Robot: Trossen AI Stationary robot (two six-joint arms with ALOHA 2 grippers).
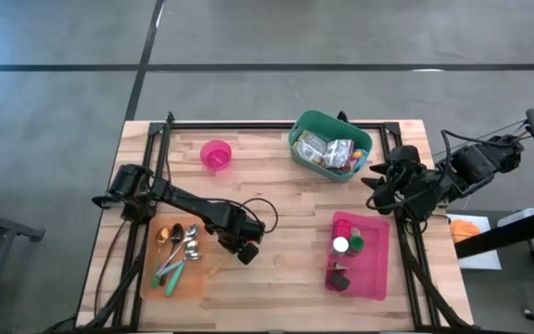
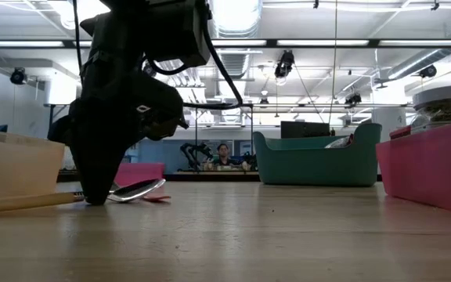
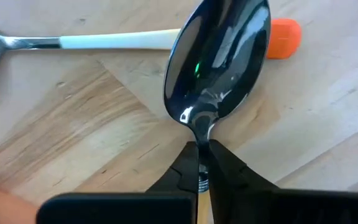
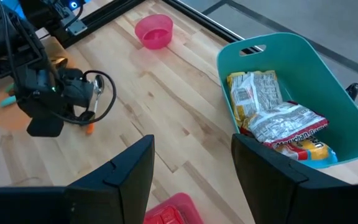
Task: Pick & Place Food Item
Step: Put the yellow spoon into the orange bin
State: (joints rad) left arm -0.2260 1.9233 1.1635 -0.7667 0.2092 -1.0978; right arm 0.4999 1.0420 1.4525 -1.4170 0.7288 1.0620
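My left gripper [image 1: 246,249] stands fingers-down over the wood table [image 1: 286,199], right of the orange tray [image 1: 197,278], and is shut on a shiny metal spoon [image 3: 219,56]. A small orange piece [image 3: 283,37] lies past the spoon's bowl, and a white-handled spoon [image 3: 110,40] lies beside it. Food packets [image 4: 272,118] sit in the teal basket [image 1: 330,146] at the far right. My right gripper [image 4: 191,174] hangs open, high over the table's right edge, holding nothing. My left gripper pinches the spoon's thin neck [image 3: 201,134], just behind the bowl, between its two fingertips [image 3: 225,168]. The fingers come from above, pointing steeply down. In the low view the spoon's bowl [image 2: 137,189] sticks out sideways from the fingertips, low at the tabletop and nearly level.
A pink bowl [image 1: 216,155] stands at the far middle-left. A pink tray [image 1: 374,269] with a few items sits near the right front. The orange tray holds several utensils [image 1: 182,246]. Bare wood lies between the two trays.
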